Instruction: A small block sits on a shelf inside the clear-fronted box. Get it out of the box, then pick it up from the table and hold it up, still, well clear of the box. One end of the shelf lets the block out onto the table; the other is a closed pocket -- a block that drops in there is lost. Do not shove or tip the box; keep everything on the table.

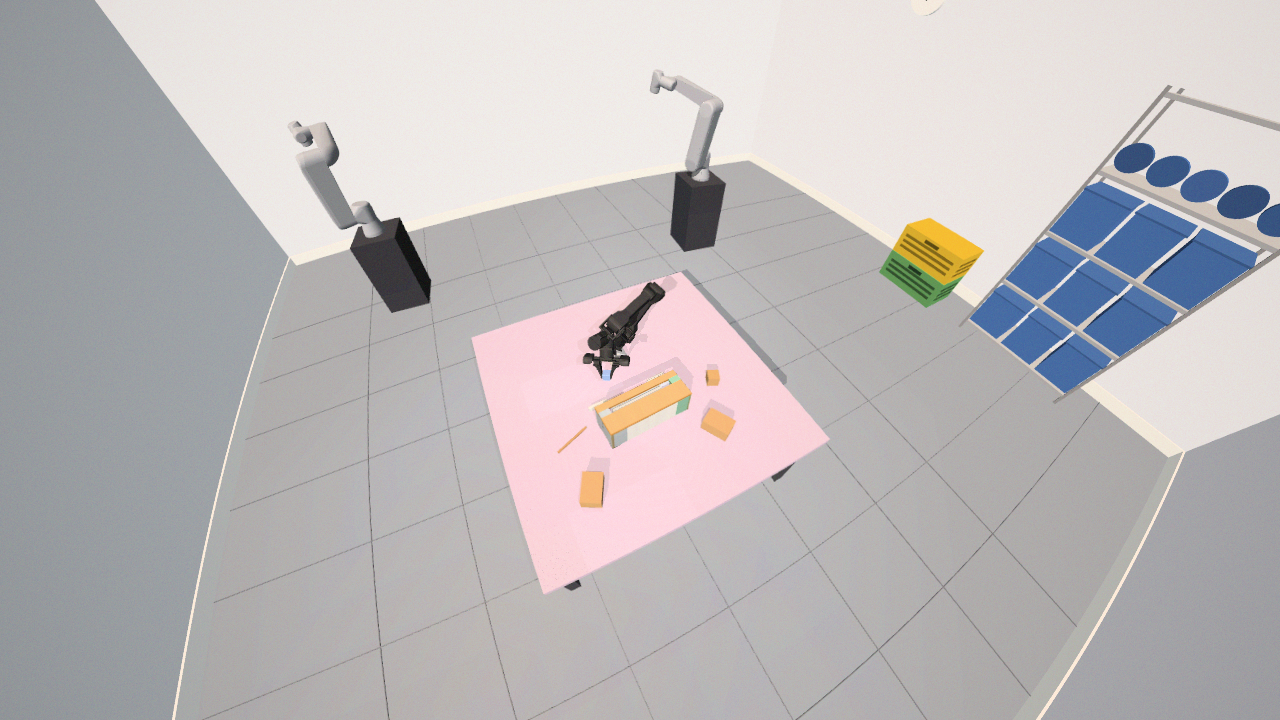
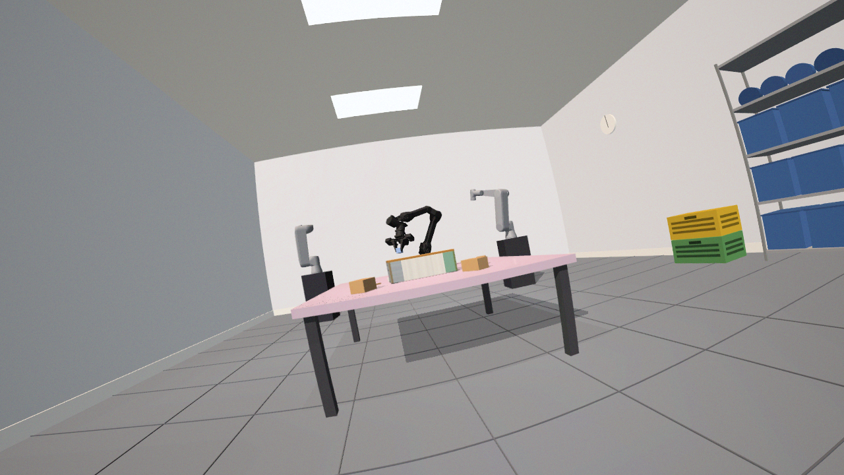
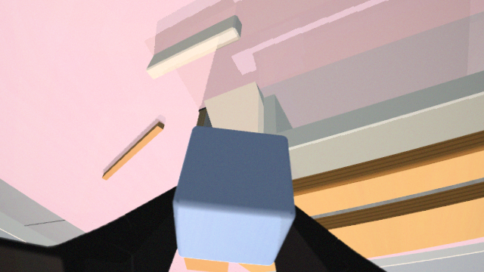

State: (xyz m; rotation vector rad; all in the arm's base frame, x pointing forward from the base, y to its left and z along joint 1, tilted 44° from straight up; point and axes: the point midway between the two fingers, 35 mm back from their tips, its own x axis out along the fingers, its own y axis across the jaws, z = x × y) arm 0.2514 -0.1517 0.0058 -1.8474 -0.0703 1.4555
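Note:
My gripper (image 1: 606, 372) (image 2: 399, 249) is shut on the small blue block (image 1: 605, 375) (image 2: 399, 251) (image 3: 234, 196). The block fills the space between the black fingers in the wrist view. Gripper and block are in the air above the table, on the arm's side of the box. The box (image 1: 646, 405) (image 2: 422, 266) (image 3: 401, 177) stands upright on the table, with an orange top, a grey end and a green end. In the exterior view the block shows above the level of the box's top edge. The inside of the box is mostly hidden.
The pink table (image 1: 537, 385) (image 2: 513, 264) also bears a thin orange stick (image 1: 572, 439) (image 3: 133, 151), a small orange cube (image 1: 712, 377) and two larger orange blocks (image 1: 591, 489) (image 1: 717, 424). A pale bar (image 3: 193, 53) lies near the box in the wrist view.

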